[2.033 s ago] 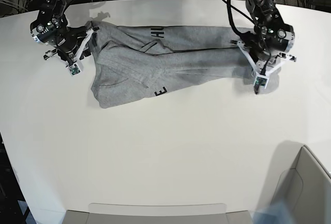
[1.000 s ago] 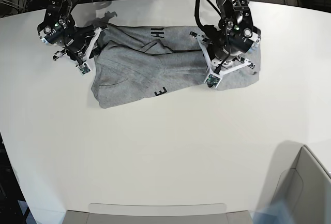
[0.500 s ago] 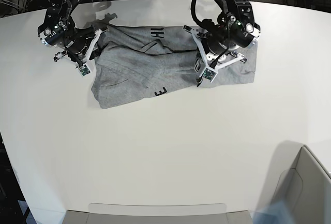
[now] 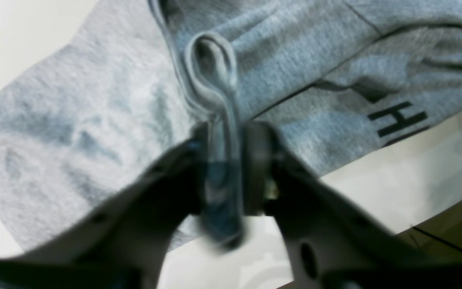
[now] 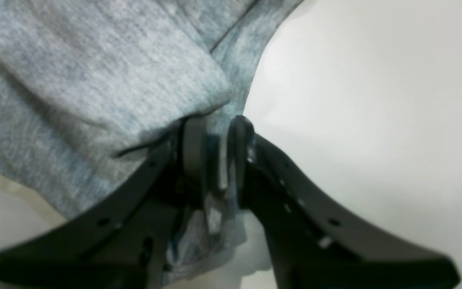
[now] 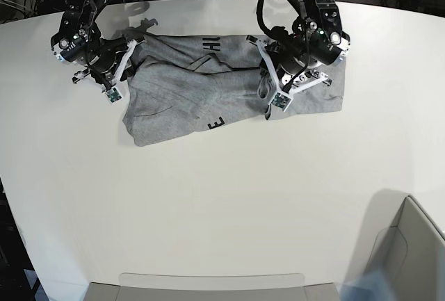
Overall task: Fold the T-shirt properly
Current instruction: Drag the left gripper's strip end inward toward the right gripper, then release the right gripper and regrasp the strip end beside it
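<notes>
You're early in the fold: the shirt [image 6: 208,85] lies bunched near the table's far edge, left gripper [image 4: 223,176] opening and right gripper [image 5: 213,160] part open, flattening and folds left.

A white table [image 6: 222,204] carries a rumpled grey T-shirt [image 6: 181,103] lying near its far edge; a grey bin [image 6: 410,245] sits at the near right corner.

White table [image 6: 222,204] lies open in front of the T-shirt [image 6: 174,106]. Both arms crowd its far edge. Grey bin [image 6: 410,245] sits at the near corner.
</notes>
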Motion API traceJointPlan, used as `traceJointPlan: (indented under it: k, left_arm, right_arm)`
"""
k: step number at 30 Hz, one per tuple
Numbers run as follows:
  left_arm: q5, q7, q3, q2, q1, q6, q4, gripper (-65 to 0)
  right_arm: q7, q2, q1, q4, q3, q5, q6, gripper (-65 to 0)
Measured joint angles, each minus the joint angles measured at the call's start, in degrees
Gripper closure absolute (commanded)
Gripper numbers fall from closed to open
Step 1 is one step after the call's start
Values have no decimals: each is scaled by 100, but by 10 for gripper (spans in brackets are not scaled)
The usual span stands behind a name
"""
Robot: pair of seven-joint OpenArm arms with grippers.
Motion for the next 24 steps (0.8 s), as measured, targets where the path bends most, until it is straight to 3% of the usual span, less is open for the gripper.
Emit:
traceJointPlan:
  k: [3,8,13,18,24]
  left_arm:
    - [-2,0,0,0,0,2,0,-253]
    - [-20,-2,-37,0,-33,0,0,-209]
    - [-79,-35,-960,13,-61,-15,0,-145]
    - [96,-13,-1943,-46,-326,2,-149,-146]
    - [4,-68,-2013,-13,-538,0,-973,-146]
  right_arm:
    - [-2,-2,0,0,0,0,0,-126]
    - [-2,-2,0,0,7,2,0,-126]
    - [-20,-2,0,52,42,-9,0,-127]
    - [-20,-2,9,442,44,22,0,-127]
    - [267,-31,24,706,44,33,0,-129]
